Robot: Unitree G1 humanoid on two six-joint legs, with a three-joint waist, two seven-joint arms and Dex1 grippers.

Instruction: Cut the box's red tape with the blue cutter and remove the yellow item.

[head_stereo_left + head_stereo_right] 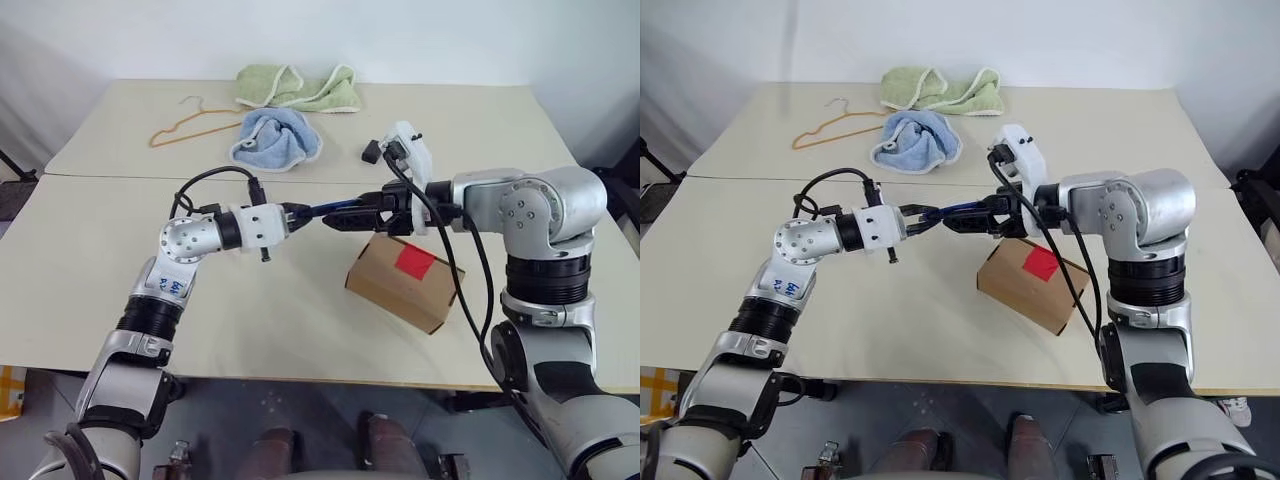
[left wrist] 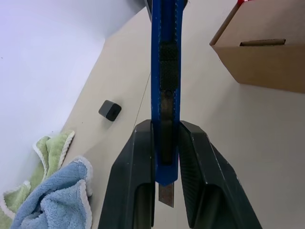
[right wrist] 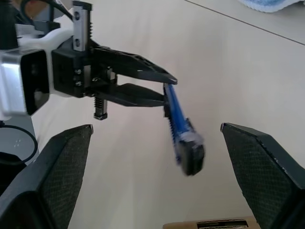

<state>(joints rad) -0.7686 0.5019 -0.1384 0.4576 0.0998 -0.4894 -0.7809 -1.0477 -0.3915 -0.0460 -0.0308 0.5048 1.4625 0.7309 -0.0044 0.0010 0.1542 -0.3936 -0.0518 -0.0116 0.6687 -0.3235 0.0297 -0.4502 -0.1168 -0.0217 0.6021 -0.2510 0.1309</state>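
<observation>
Early stage, nothing cut yet. The left gripper (image 1: 296,213) is clenched on the blue cutter (image 1: 335,207), holding it in the air above the table (image 1: 100,240), roughly level and pointing right toward the other arm. The left wrist view shows its fingers (image 2: 131,181) pinching the cutter's body, with a bit of blade sticking out at the gripper end. The right gripper (image 3: 157,157) has its fingers spread wide on either side of the cutter's free dark end, not closed on it; this looks like a handover or regrip between the arms, not yet completed.

The box (image 1: 405,283) sits on the table near-right, just below the right gripper, flaps shut. The red tape (image 1: 414,262) on its top looks whole, uncut. The yellow item is presumably inside the closed box.

Left to do: finish the regrip, slice the tape, open the flaps, pull out the yellow item.
</observation>
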